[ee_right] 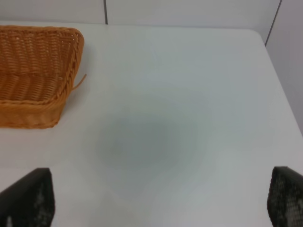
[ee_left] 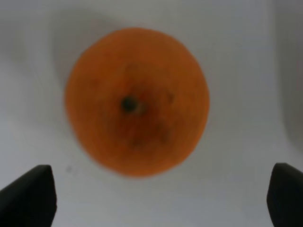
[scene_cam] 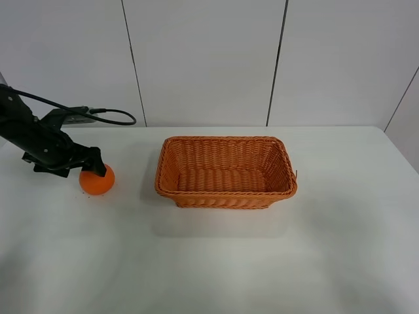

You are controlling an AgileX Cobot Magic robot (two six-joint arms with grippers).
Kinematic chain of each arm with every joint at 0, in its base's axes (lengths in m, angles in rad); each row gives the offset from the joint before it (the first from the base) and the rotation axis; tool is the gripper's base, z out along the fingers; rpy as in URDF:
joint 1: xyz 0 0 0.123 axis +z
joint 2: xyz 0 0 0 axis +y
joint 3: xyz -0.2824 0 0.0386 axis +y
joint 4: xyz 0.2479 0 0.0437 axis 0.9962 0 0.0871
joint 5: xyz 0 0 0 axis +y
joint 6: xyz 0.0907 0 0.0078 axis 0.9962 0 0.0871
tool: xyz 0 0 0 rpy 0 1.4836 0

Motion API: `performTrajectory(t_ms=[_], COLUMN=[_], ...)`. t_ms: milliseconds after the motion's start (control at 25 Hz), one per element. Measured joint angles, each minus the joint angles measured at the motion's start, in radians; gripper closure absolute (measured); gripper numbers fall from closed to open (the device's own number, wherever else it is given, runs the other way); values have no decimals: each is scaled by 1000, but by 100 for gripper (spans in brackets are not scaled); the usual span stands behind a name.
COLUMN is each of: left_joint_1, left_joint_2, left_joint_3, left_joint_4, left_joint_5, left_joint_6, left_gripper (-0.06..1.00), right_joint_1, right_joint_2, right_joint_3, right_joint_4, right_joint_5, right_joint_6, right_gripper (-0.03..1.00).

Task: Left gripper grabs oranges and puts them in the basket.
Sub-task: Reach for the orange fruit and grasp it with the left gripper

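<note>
Here's the left gripper [scene_cam: 93, 167], poised right over the orange [scene_cam: 97, 180] at the left end of the table [scene_cam: 209, 261]. The fruit sits on the table top, well apart from the basket [scene_cam: 226, 194], which waits mid-table with nothing inside it.

The left wrist view looks straight down on the orange, stem dimple facing the camera. It's a soft, blurry shot, which suggests the lens is very close. The two black fingertips [ee_left: 28, 196] are spread wide, one on each side, and neither touches the peel. So nothing is gripped yet. I'd call this the reach-and-align step, just short of the grab.

What does the next move need? By my reading, the gripper drops a little further so the jaws straddle the widest part of the fruit. They then close evenly, because a round orange could roll out of an off-centre pinch. After that comes a lift high enough to clear the braided rim, and a carry across to the basket.

Over on the other side, the right gripper [ee_right: 161, 201] hangs spread apart above bare table beside the basket's corner, holding nothing.
</note>
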Motion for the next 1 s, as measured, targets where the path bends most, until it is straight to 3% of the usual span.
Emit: performTrajectory(t_ms=[360,680,800,920,960,1000], left_joint_1=[-8,-8,-8,-8,-8,-8], left_joint_2=[126,161,161,161,161,161], left_joint_3=[-112,-127,-127,-127,-127,-127], left_joint_4=[-1,62,76,76,76,76], left_joint_5=[-23,-26,-28,-28,-28,-28], left_joint_6=[11,14,14,14,14,14], left_gripper=[-5,-3,9,33,33,46], right_joint_1=[0,0,0,0,0,0], right_joint_2=[0,0,0,0,0,0], right_joint_3=[0,0,0,0,0,0], right_joint_4=[0,0,0,0,0,0], right_joint_5=[0,0,0,0,0,0], right_joint_6=[0,0,0,0,0,0], right_gripper=[27,27,27,27,27,27])
